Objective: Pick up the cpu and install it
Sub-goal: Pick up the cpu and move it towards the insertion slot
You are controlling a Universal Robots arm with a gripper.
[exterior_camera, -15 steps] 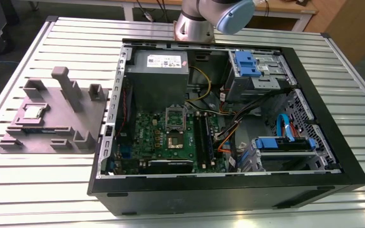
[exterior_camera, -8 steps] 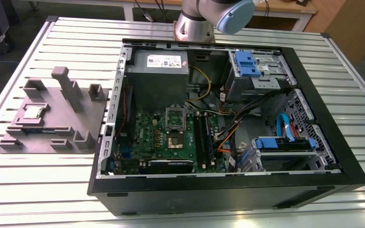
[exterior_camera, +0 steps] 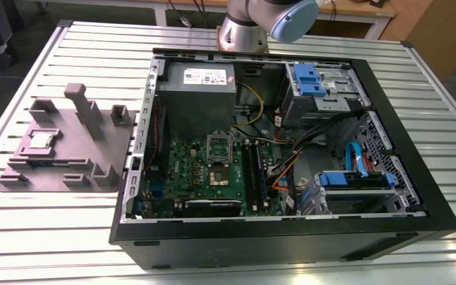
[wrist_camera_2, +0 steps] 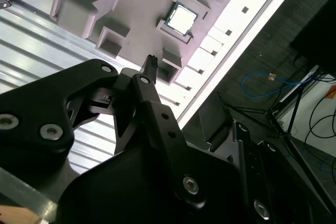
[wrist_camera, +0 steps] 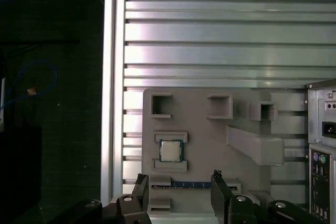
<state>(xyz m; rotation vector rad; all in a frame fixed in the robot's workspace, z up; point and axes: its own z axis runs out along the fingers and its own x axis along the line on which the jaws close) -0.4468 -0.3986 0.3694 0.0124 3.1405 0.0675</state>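
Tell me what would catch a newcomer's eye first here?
The big open computer case dominates the slatted table in the exterior view, its green motherboard exposed. On that view's left sits a grey moulded tray with the small silvery cpu resting in a pocket. In the first wrist view the gripper hangs open and empty, not touching the cpu.
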